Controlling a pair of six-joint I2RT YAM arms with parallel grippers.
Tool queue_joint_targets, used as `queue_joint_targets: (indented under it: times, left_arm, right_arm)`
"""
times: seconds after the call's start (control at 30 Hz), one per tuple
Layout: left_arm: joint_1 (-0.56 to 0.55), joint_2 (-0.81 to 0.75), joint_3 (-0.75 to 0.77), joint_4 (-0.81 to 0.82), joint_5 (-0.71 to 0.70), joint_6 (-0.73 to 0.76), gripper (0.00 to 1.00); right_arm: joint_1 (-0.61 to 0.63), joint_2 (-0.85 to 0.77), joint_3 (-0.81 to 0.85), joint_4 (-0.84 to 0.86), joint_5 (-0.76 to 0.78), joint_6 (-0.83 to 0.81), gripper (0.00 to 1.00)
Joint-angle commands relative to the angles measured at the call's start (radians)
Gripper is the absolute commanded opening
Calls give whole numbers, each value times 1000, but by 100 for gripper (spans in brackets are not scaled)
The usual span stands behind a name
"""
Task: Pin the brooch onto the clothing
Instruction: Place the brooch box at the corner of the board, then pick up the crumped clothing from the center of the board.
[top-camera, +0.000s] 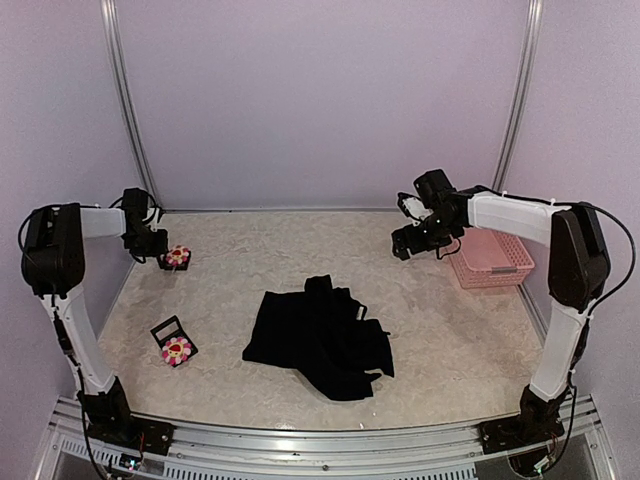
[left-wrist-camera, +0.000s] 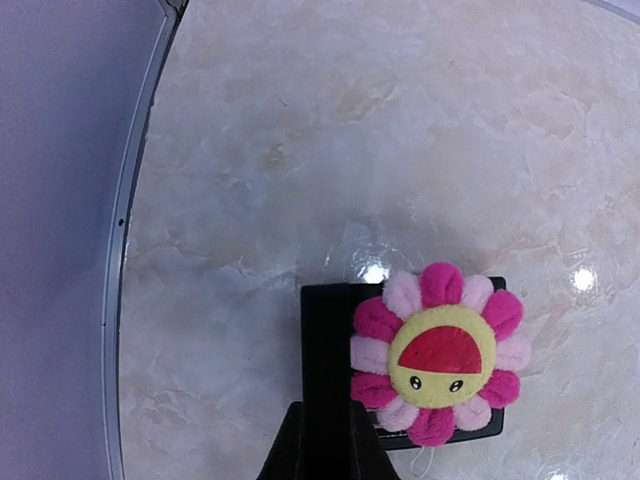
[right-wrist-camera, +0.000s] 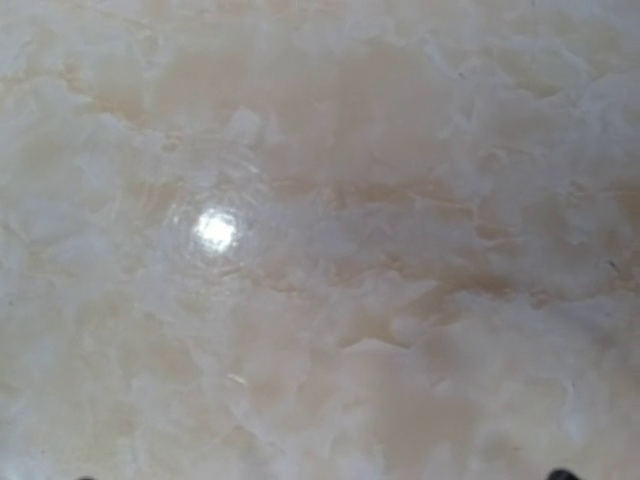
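The brooch (left-wrist-camera: 441, 352), a plush flower with pink and pale petals and a yellow-red face, sits on a black card (left-wrist-camera: 330, 340). My left gripper (left-wrist-camera: 325, 445) is shut on that card's left part, at the table's far left (top-camera: 163, 257). I cannot tell whether the card rests on the table. The clothing (top-camera: 320, 340), a black T-shirt, lies crumpled in the middle of the table. My right gripper (top-camera: 404, 243) hangs open over bare table at the far right. In the right wrist view only its fingertips (right-wrist-camera: 565, 475) peek in at the bottom corners, and nothing is between them.
A second flower brooch (top-camera: 177, 350) on its own black card lies near the left front. A pink basket (top-camera: 492, 260) stands at the right edge, just beyond the right gripper. A metal rail (left-wrist-camera: 130, 230) borders the table on the left.
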Motion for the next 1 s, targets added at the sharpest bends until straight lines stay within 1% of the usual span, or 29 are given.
queue_joint_targets:
  times: [0.0,0.13,0.17,0.2,0.23,0.27,0.33,0.47,0.57,0.63,0.7,0.73,0.87,0.97]
  left_arm:
    - [9,37,33,-16,-2,8,0]
    - [9,45,36,-23,6,11,0]
    - [10,44,35,-25,11,10,5]
    - [9,43,36,-26,13,7,13]
    - [10,36,36,-27,14,4,25]
    - [9,31,37,-27,16,-1,35]
    - [9,11,37,-27,18,-12,47]
    - [1,-98,18,-27,51,-47,60]
    - [-47,-195,-29,-27,56,-57,62]
    - [-104,-283,-81,-23,51,-60,64]
    - [-193,-376,-137,-18,50,-67,65]
    - [-221,-403,-157,-26,50,-69,66]
    - [-311,-496,-201,-150,74,-125,65]
    - [-417,-550,-259,-221,62,-153,65]
  right_arm:
    - [10,-41,-1,-31,40,-12,94]
    - [10,-54,1,-35,40,-14,94]
    - [10,-57,1,-36,39,-15,94]
    - [10,-59,0,-37,38,-14,94]
    - [10,-60,2,-39,37,-15,94]
    - [12,-63,3,-41,36,-16,94]
    - [12,-65,5,-45,32,-17,94]
    - [17,-74,6,-55,27,-18,94]
    - [40,-80,9,-51,1,-31,94]
    - [79,-85,11,-36,-31,-76,94]
    - [134,-85,25,-21,-58,-144,94]
    - [167,-84,38,-16,-73,-174,94]
    - [273,-73,77,8,-146,-272,94]
    - [334,-59,88,19,-168,-293,95]
